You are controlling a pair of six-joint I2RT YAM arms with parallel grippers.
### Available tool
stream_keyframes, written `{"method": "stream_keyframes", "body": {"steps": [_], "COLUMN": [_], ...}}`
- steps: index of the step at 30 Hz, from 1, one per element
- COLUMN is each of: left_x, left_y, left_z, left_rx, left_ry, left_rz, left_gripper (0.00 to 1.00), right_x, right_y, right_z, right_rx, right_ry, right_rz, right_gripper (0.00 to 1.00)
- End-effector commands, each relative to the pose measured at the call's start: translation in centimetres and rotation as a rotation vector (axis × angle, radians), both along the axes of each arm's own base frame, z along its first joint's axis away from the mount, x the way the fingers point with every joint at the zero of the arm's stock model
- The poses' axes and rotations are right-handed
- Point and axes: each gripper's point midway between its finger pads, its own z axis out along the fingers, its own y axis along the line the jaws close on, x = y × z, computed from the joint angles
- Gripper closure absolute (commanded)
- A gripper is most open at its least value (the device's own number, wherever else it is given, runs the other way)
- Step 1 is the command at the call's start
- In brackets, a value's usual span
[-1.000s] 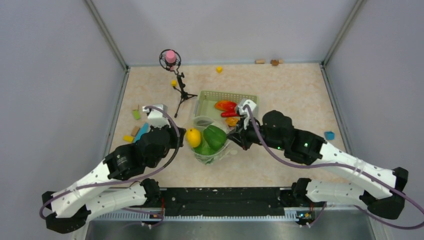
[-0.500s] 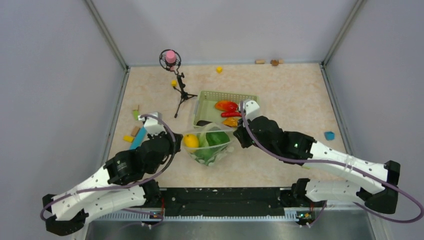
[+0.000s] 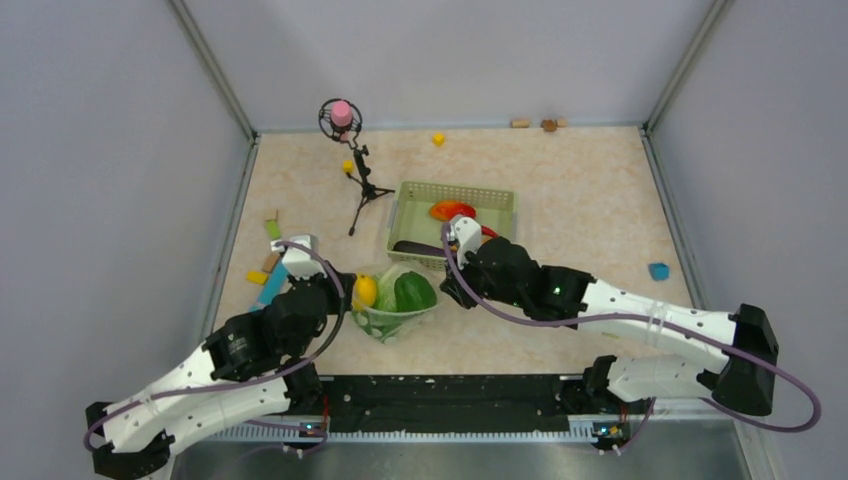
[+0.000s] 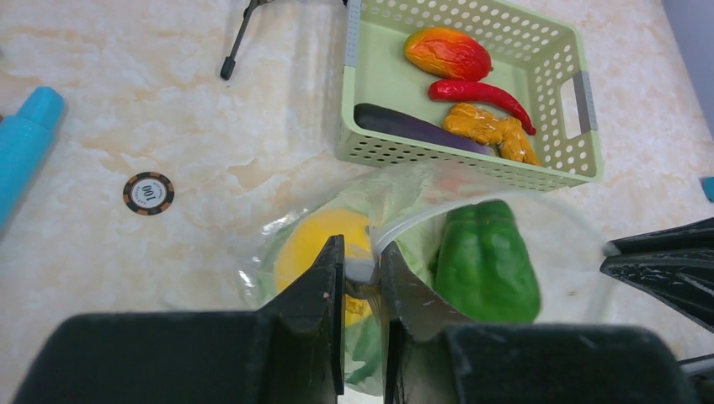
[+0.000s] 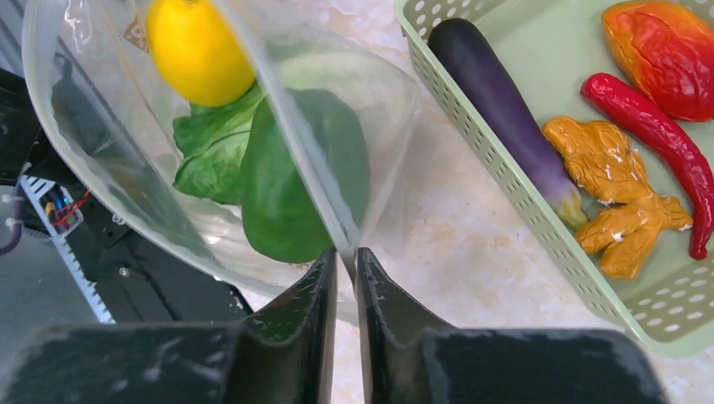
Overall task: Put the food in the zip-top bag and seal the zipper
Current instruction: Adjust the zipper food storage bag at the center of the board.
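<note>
Nearer and further left than before, the zip-top bag [image 3: 395, 308] lies on the worktop [image 3: 580, 190] just before the basket [image 3: 460, 188]. Its rim is clamped by the left claw [image 4: 360, 257] and the right claw [image 5: 343, 252]; lemon [image 3: 366, 291], pepper [image 3: 414, 291] and cabbage [image 5: 210, 147] lie inside.

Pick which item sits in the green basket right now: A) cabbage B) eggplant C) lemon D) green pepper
B: the eggplant lies in the basket, while the lemon, pepper and cabbage are inside the bag.
</note>
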Motion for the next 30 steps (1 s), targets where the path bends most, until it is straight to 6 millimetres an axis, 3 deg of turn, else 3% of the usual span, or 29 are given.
{"method": "stream_keyframes", "body": {"steps": [1, 5, 7, 10, 11, 14, 17, 24, 30], "left_x": [1.0, 1.1, 1.2, 1.4, 1.4, 1.4, 1.3, 1.1, 1.0], "left_y": [0.0, -0.3, -0.1, 0.5, 0.7, 1.2, 2.0, 3.4, 2.5], "left_z": [1.5, 0.9, 0.7, 0.2, 0.0, -0.2, -0.1, 0.2, 0.4], "left_rx": [-0.059, -0.057, -0.055, -0.051, -0.054, -0.067, -0.089, -0.143, -0.141], "left_ry": [-0.081, -0.087, -0.092, -0.094, -0.095, -0.1, -0.111, -0.16, -0.174], "left_rz": [0.039, 0.028, 0.04, 0.076, 0.087, 0.115, 0.14, 0.182, 0.124], "left_gripper": [1.0, 1.0, 1.0, 1.0, 1.0, 1.0, 1.0, 1.0, 1.0], "right_x": [1.4, 1.0, 1.5, 4.0, 5.0, 8.4, 11.8, 18.2, 23.6], "right_y": [1.3, 1.8, 1.7, 0.4, -0.2, -1.7, -2.3, -0.8, -0.2], "right_z": [3.2, 4.6, 5.8, 7.8, 8.3, 9.0, 8.3, 1.6, -2.7], "right_rx": [0.061, 0.071, 0.085, 0.112, 0.123, 0.142, 0.144, -0.071, -0.404], "right_ry": [-0.082, -0.096, -0.122, -0.164, -0.173, -0.175, -0.125, -0.058, -0.273], "right_rz": [0.0, 0.048, 0.031, -0.078, -0.123, -0.219, -0.239, -0.221, -0.055], "right_gripper": [0.76, 0.39, 0.27, 0.04, 0.02, 0.01, 0.01, 0.06, 0.15]}}
